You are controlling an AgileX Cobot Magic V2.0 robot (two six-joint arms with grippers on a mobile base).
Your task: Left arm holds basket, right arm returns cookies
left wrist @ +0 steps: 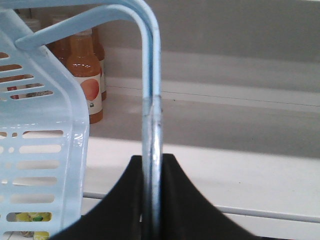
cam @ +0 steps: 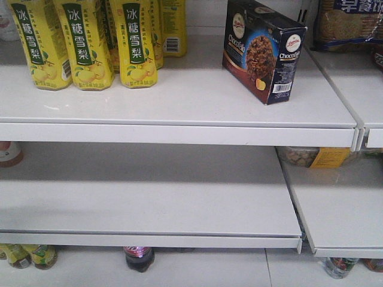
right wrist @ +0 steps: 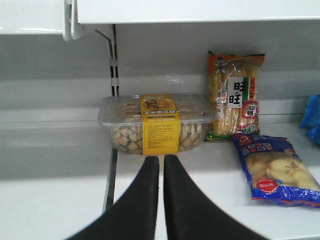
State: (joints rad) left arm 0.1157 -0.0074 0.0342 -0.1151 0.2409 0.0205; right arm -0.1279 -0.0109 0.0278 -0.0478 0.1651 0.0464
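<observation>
The cookies [cam: 261, 51], a dark navy Chocofello carton, stand upright on the upper white shelf [cam: 179, 101] in the front view, right of centre and turned at an angle. No arm shows in that view. In the left wrist view my left gripper [left wrist: 151, 165] is shut on the pale blue hoop handle [left wrist: 151, 100] of the basket [left wrist: 40, 150], whose slotted side fills the left edge. In the right wrist view my right gripper [right wrist: 161, 162] is shut with nothing between its fingers, low over a white shelf and pointing at a clear snack tub [right wrist: 157, 122].
Yellow drink cartons [cam: 90, 42] line the upper shelf to the left of the cookies. A rice cracker bag [right wrist: 235, 95] and a blue chip bag [right wrist: 275, 170] lie right of the tub. Orange bottles [left wrist: 85, 75] stand behind the basket. A shelf seam [right wrist: 111, 175] runs left of the right gripper.
</observation>
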